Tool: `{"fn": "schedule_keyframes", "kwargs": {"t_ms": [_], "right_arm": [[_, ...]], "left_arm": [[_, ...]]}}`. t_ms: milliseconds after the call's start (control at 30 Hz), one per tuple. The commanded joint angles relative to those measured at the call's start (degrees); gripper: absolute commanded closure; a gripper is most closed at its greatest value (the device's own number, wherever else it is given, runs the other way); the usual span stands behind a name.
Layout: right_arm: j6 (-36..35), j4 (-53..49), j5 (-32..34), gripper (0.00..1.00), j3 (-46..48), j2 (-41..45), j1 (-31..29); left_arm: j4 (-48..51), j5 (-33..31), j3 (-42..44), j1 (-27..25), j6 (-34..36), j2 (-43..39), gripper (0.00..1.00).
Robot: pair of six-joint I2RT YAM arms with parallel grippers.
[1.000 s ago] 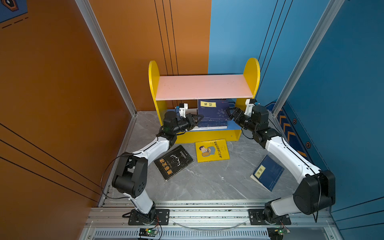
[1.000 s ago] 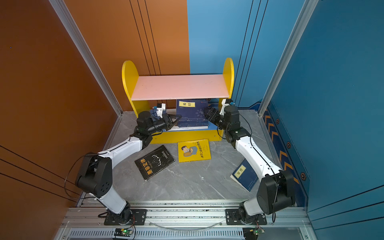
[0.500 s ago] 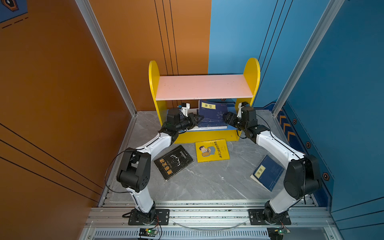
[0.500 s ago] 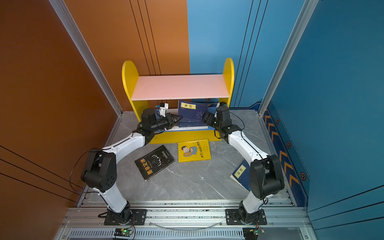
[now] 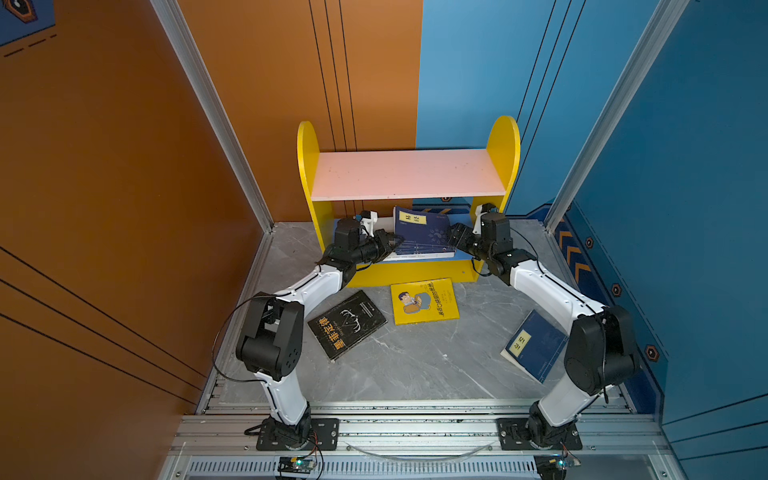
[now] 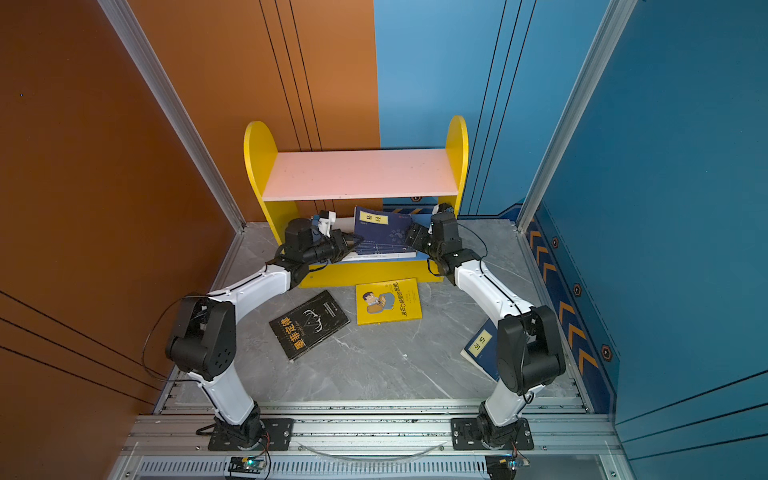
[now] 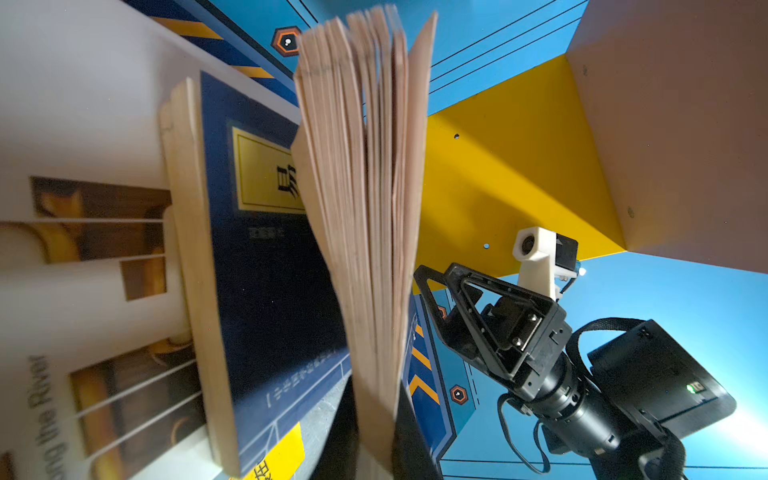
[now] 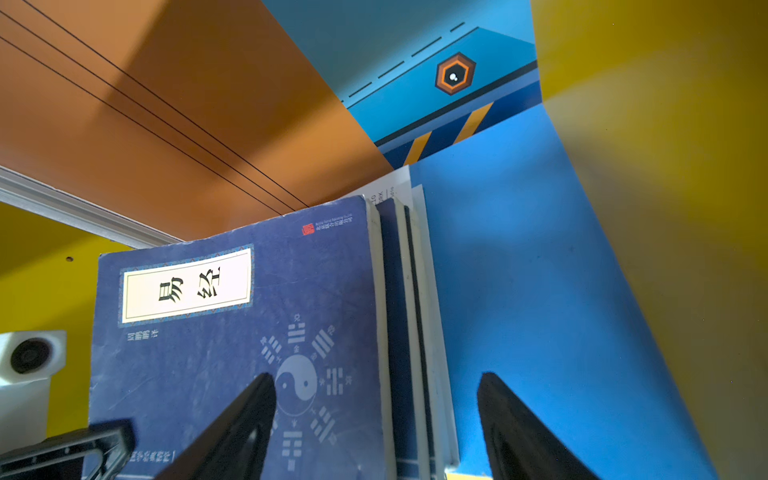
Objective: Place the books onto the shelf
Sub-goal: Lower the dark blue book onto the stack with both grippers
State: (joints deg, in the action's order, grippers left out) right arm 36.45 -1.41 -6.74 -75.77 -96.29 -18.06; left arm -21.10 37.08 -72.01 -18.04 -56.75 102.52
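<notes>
The shelf (image 5: 407, 174) stands at the back, its pink upper board bare. On its blue lower board (image 8: 519, 270) lies a small stack of books. The top navy book (image 5: 422, 230) is tilted up, pages fanned (image 7: 365, 187). My left gripper (image 5: 395, 241) is shut on its left edge. Under it lie another navy book (image 7: 266, 270) and a white book with brown blocks (image 7: 83, 291). My right gripper (image 8: 374, 415) is open at the stack's right edge, one finger over the navy cover, one over the board. On the floor lie a black book (image 5: 347, 324), a yellow book (image 5: 424, 301) and a navy book (image 5: 534, 345).
Both arms reach in under the pink board, between the yellow side panels (image 5: 503, 145). The shelf's yellow base front (image 5: 415, 270) stands just behind the floor books. Orange and blue walls close the cell, with an aluminium rail (image 5: 415, 432) at the front.
My right arm has swung in and lowered its gripper to the stack's right edge. My left gripper keeps its hold on the navy book, and has lowered it.
</notes>
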Motion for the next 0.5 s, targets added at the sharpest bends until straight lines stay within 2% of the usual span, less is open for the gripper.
{"fn": "schedule_keyframes", "kwargs": {"t_ms": [0,467], "right_arm": [[1.35,1.45,0.27,0.22,-1.66,-1.05,-0.29],[2.38,1.57,-0.38,0.24,-3.24,-3.05,-0.69]], "left_arm": [[-1.62,-0.34,-3.03,0.31,0.68,1.05,1.0],[-1.69,0.31,-4.73,0.36,-0.28,2.59,1.0]]}}
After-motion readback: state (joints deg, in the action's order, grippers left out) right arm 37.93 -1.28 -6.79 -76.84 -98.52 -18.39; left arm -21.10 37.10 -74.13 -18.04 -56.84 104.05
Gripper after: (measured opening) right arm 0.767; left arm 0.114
